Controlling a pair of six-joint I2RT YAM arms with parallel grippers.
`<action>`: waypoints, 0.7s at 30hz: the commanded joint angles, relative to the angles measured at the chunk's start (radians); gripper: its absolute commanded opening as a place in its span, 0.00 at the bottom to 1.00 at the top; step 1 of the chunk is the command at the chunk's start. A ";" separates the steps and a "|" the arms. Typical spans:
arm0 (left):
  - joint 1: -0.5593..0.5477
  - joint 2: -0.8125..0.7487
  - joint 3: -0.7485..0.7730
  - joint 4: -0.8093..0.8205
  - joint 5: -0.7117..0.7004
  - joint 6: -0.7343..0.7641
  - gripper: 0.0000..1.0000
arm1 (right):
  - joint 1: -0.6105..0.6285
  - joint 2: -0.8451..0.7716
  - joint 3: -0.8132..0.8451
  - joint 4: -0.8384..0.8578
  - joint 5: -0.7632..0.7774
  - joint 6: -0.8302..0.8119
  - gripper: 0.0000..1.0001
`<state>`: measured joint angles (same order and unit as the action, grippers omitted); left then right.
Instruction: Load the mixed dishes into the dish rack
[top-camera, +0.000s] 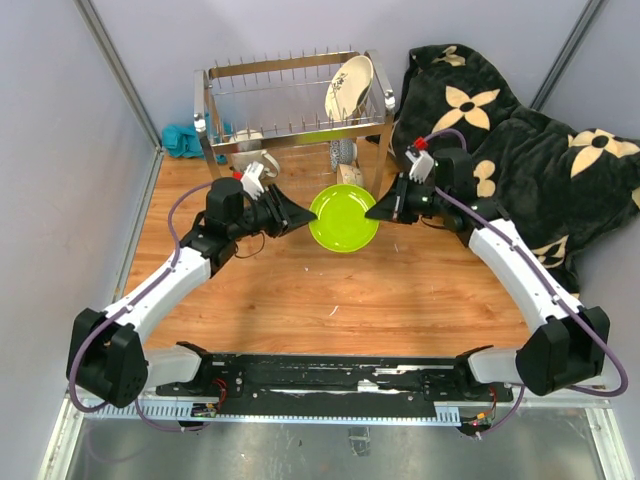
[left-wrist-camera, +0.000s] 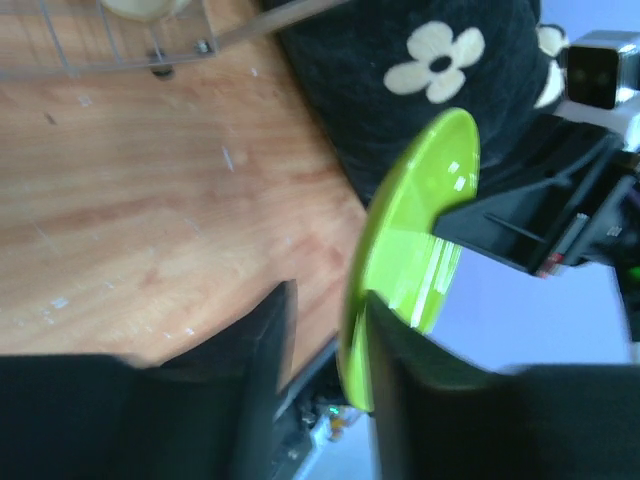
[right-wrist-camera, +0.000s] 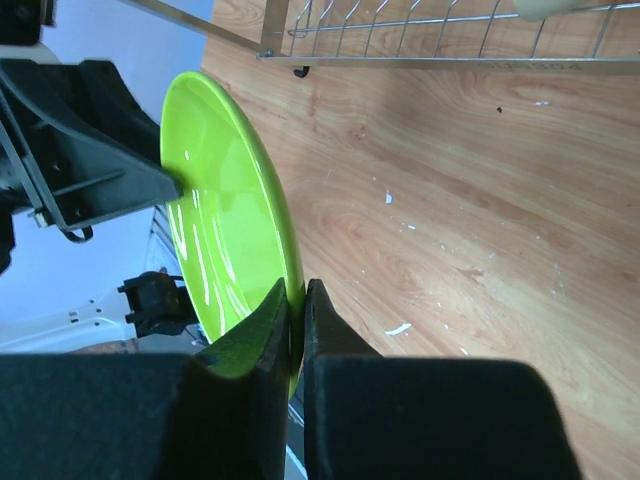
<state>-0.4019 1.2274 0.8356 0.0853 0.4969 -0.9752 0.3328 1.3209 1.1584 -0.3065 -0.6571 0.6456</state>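
The lime-green plate (top-camera: 343, 217) is held face up above the wooden table, in front of the dish rack (top-camera: 290, 100). My right gripper (top-camera: 378, 212) is shut on the plate's right rim; in the right wrist view both jaws of the gripper (right-wrist-camera: 296, 300) pinch the plate (right-wrist-camera: 215, 220). My left gripper (top-camera: 300, 213) is open at the plate's left rim; in the left wrist view the rim of the plate (left-wrist-camera: 415, 230) sits between the spread jaws of the gripper (left-wrist-camera: 325, 330), against one finger. A cream plate (top-camera: 349, 87) stands in the rack's top tier.
A small grey mug (top-camera: 343, 152) and a cream dish (top-camera: 350, 174) sit under the rack's right end. A white mug (top-camera: 262, 162) sits behind my left wrist. A black flowered blanket (top-camera: 520, 130) covers the right side. A teal cloth (top-camera: 183, 140) lies left of the rack.
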 joint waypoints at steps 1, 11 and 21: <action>-0.006 -0.005 0.082 -0.079 -0.076 0.039 0.50 | 0.006 -0.051 0.163 -0.165 0.051 -0.162 0.01; 0.011 -0.017 0.180 -0.261 -0.252 0.126 0.69 | 0.017 -0.051 0.605 -0.485 0.351 -0.364 0.01; 0.012 0.021 0.170 -0.363 -0.269 0.200 0.69 | 0.206 0.223 1.151 -0.407 0.851 -0.546 0.01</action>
<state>-0.3920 1.2507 1.0027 -0.2359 0.2512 -0.8310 0.4664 1.4120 2.1422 -0.7479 -0.0673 0.2192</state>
